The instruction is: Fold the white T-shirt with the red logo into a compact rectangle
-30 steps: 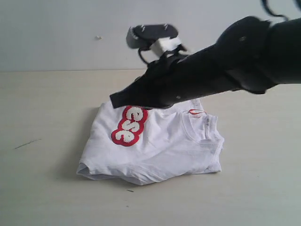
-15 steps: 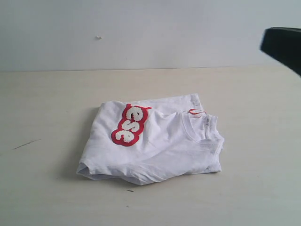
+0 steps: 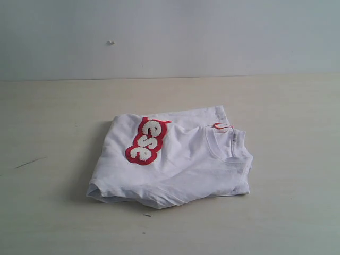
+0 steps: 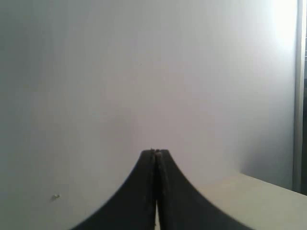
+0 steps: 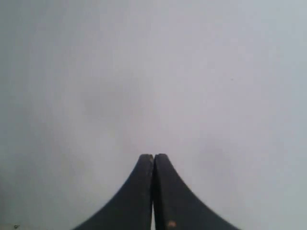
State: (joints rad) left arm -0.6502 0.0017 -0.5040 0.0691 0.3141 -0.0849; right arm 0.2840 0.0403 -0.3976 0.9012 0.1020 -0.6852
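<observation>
Exterior view: white T-shirt [image 3: 178, 170] folded on table [image 3: 48, 218] | left tool [image 4: 154, 152], right tool [image 5: 153, 156] closed, empty, facing wall [image 5: 153, 67]

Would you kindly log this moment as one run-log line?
white cotton T-shirt: folded, flat on beige table | red fuzzy logo: face up | left gripper: shut, empty | right gripper: shut, empty

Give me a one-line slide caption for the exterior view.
White T-shirt folded into a compact bundle on the beige table, red logo facing up, no arm in view.
</observation>
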